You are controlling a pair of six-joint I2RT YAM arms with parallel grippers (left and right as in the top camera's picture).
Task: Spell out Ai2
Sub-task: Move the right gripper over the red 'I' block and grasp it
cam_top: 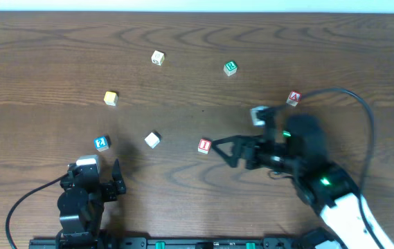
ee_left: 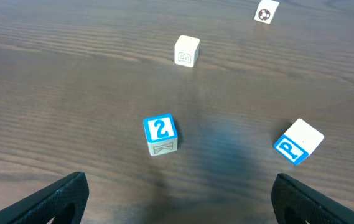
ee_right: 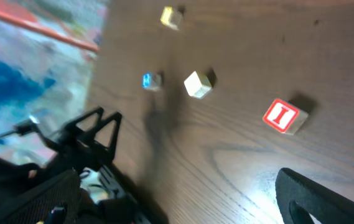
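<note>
The red "I" block lies just left of my open, empty right gripper; in the right wrist view the block is ahead of the jaws. The red "A" block lies behind the right arm. The blue "2" block lies ahead of my open, empty left gripper. In the left wrist view the "2" block stands upright on the table, ahead of the jaws.
A white block with a blue "P" lies right of the "2". A yellow block, a cream block and a green block lie farther back. All rest on the wooden table.
</note>
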